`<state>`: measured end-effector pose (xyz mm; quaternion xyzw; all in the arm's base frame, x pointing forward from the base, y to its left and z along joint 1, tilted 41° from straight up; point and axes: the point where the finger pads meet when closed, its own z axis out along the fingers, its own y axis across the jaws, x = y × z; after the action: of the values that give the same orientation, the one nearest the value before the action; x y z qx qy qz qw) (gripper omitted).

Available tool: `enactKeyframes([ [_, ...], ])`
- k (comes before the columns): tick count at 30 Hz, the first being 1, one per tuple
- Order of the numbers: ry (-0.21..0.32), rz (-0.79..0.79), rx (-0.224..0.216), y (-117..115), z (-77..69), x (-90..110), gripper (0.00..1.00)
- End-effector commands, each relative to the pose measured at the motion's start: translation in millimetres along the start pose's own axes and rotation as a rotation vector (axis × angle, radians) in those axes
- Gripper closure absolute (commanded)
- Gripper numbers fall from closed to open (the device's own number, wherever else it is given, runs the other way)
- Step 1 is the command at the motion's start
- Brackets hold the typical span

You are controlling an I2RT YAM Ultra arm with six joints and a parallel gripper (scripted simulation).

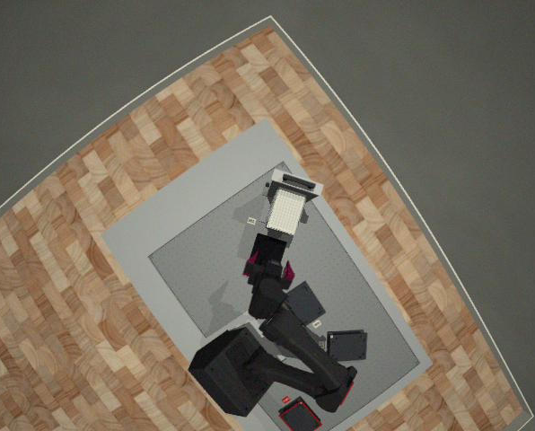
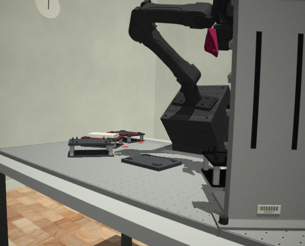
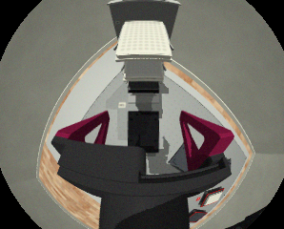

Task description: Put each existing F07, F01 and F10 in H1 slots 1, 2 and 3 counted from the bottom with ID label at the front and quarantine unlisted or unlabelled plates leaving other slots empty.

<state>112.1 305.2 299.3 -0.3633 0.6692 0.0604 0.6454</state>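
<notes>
The plate hotel [image 1: 316, 189], a slab-sided matte grey tower, is carrying a white, finely gridded 96-well plate [image 1: 285, 212] that is jutting out of its front. The gripper [image 3: 142, 136] is hovering just in front of that plate, its angular magenta fingers spread wide and gripping nothing. Another white plate [image 2: 103, 135] is seemingly lying on a red-edged black nest [image 2: 115, 138] across the perforated deck [image 2: 136, 182].

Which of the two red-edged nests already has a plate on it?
The nearer red-edged nest in the exterior view: a white plate lies on it. The one behind shows only its bare dark top.
</notes>
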Motion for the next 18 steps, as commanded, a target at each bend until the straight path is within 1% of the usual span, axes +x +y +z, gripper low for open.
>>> enactKeyframes([
  [1, -0.012, 0.014, -0.008, 1, 1.4, -2, 0.0],
  [18, -0.012, 0.014, -0.007, 1, 18.8, 16, 0.0],
])
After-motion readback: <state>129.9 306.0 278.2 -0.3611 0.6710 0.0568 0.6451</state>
